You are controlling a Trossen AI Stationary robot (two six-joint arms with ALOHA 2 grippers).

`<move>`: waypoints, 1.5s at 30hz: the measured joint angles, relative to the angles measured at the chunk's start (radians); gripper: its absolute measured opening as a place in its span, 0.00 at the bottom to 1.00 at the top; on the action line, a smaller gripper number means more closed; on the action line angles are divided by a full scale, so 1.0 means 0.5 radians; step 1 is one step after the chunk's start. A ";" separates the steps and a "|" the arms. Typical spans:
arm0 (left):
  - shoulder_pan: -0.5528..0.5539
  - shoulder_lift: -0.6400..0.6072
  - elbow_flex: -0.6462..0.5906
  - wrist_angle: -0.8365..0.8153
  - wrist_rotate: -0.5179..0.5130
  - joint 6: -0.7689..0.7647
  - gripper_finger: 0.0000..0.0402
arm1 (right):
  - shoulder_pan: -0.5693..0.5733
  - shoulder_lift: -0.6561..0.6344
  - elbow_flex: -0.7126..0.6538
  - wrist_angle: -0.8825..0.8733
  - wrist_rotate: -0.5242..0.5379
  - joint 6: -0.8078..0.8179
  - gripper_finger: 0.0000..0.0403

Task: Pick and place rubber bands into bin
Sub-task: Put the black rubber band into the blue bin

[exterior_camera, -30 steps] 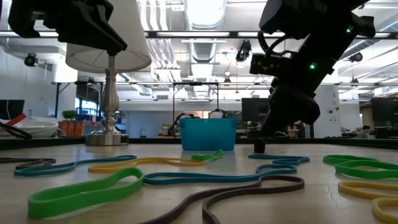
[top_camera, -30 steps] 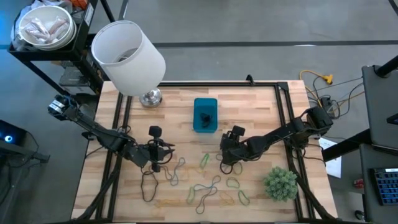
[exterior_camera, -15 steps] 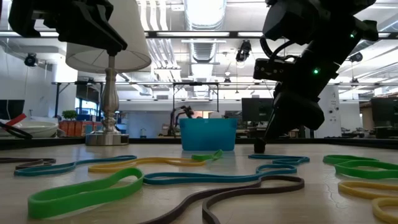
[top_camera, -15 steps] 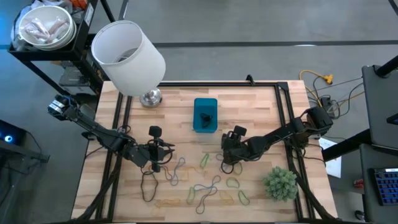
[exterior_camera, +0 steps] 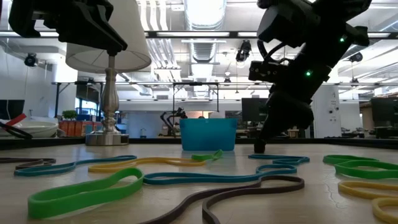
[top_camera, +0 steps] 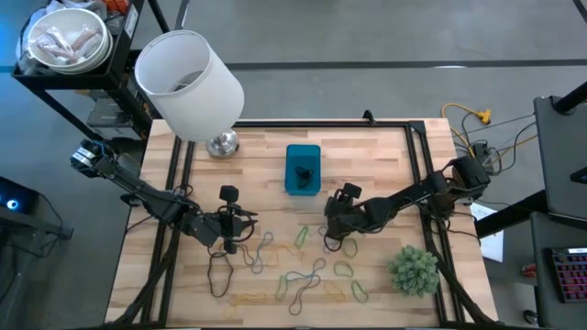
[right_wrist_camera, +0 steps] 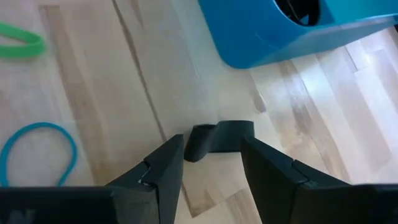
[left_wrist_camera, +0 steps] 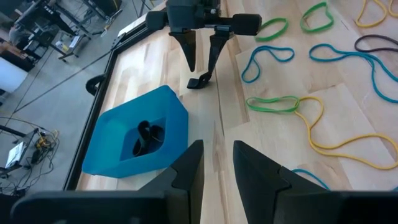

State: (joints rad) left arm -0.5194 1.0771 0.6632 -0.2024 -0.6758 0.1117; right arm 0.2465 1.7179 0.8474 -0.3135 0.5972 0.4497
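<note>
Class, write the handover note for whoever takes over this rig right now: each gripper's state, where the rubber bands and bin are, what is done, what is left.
Right gripper: open, low over a small dark band on the table beside the bin; nothing held.
Left gripper: empty, jaws slightly apart, waiting over the table's left half.
Done: a dark band lies in the bin.
Left: the small dark band, plus many rubber bands spread across the table's near half.
</note>
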 joint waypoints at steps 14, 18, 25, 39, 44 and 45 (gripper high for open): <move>0.000 0.001 -0.002 0.004 0.000 0.000 0.18 | -0.010 0.001 -0.017 0.095 -0.067 -0.003 0.39; 0.000 0.001 -0.002 0.005 0.000 0.000 0.18 | -0.019 0.001 -0.041 0.128 -0.066 -0.005 0.39; -0.002 0.001 -0.005 0.005 0.000 0.000 0.18 | -0.064 0.002 -0.066 0.143 -0.065 0.019 0.39; -0.001 0.001 -0.006 0.005 0.000 0.000 0.18 | -0.064 0.002 -0.091 0.198 -0.097 0.007 0.38; -0.001 0.001 -0.011 0.006 0.000 0.000 0.18 | -0.063 0.002 -0.099 0.225 -0.097 0.006 0.38; -0.001 0.001 -0.011 0.006 0.001 0.000 0.18 | -0.063 0.002 -0.100 0.225 -0.097 0.006 0.38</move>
State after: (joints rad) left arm -0.5198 1.0775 0.6575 -0.1993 -0.6755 0.1117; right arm 0.2150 1.7187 0.7975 -0.2012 0.5488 0.4526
